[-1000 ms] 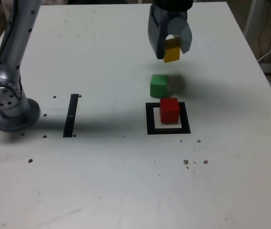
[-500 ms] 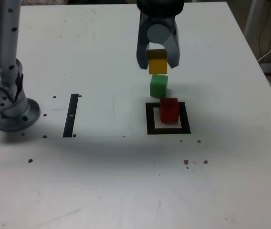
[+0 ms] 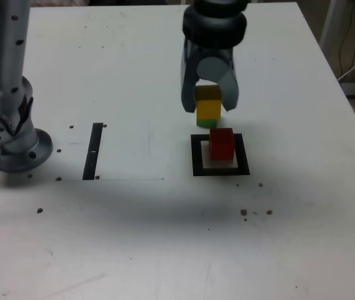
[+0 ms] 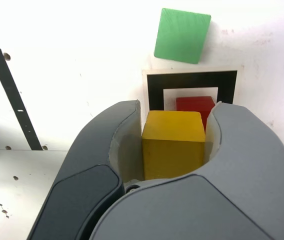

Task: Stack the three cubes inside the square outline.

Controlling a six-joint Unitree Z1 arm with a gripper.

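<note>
A: What do we have in the hand (image 3: 209, 106)?

B: We see its two grey jaws clamped on the yellow cube (image 3: 209, 107), one jaw on each side. The wrist view shows it best: the yellow cube (image 4: 173, 144) sits squarely between the inner pads, its top and front faces showing.

A: And where is the hand over the surface (image 3: 134, 81)?

B: In the exterior view it hangs pointing down, just behind the black square outline (image 3: 197, 155), with the yellow cube held clear of the surface. It is not over the square's centre; it sits toward the far side.

A: Where do we find the red cube (image 3: 222, 144)?

B: Inside the outline, on the white centre, toward the exterior view's right. In the wrist view the red cube (image 4: 195, 104) peeks out just beyond the yellow one, within the frame (image 4: 153, 89).

A: The green cube (image 4: 182, 35)?

B: Outside the square, on the bare surface just past the frame's far edge, turned slightly askew to it. In the exterior view we catch only a green sliver (image 3: 206, 124) under the yellow cube; whether the two touch, we cannot tell.

A: Anything else?

B: A thin black strip (image 3: 93, 150) lies well apart at the exterior view's left, near the arm's base (image 3: 12, 140). Small dark specks dot the surface.
</note>
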